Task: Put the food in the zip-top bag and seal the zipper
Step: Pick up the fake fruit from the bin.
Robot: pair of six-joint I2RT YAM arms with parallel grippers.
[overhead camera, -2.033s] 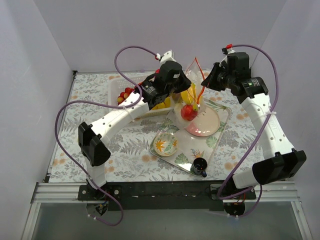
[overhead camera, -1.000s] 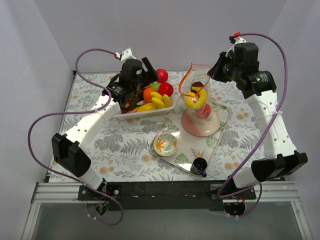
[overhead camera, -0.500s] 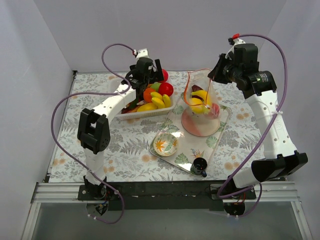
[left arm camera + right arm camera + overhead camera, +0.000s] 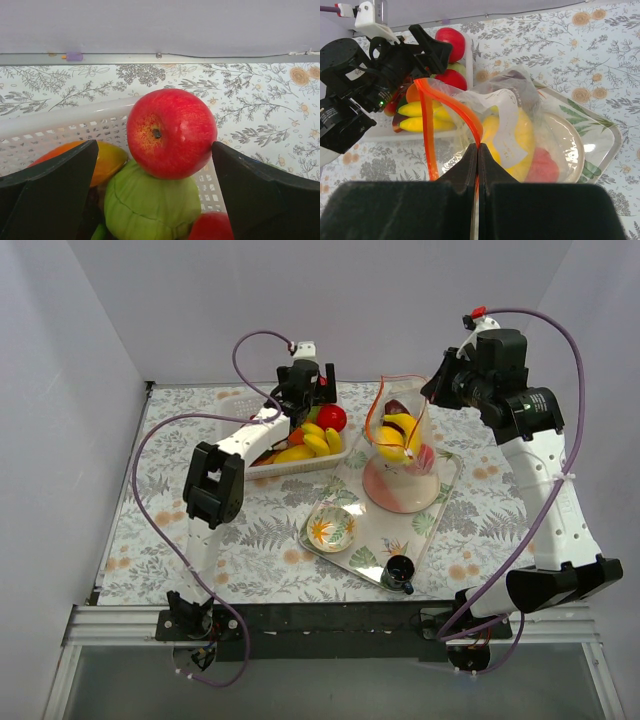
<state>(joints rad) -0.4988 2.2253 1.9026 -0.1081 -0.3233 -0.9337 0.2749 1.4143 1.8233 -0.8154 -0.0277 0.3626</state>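
Loading step, approx midway. L end effector (image 4: 155, 145) spread wide, flanking red apple (image 4: 171, 132) atop pile in white basket (image 4: 50, 130). R end effector (image 4: 477, 148) pinching zipper (image 4: 427, 125), propping zip-top bag (image 4: 510, 112) open on plate (image 4: 570, 145), bananas (image 4: 520, 135) inside. Next, prob.: close on apple, lift, carry to bag mouth.

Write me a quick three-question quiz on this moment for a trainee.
1. True or false: the right claw is shut on the zipper.
2. Fill in: the bag stands on a pink ____.
3. Pick one: the open left claw has its fingers either side of A) nothing, B) a red apple, C) the bag.

Key: 1 true. 2 plate. 3 B.
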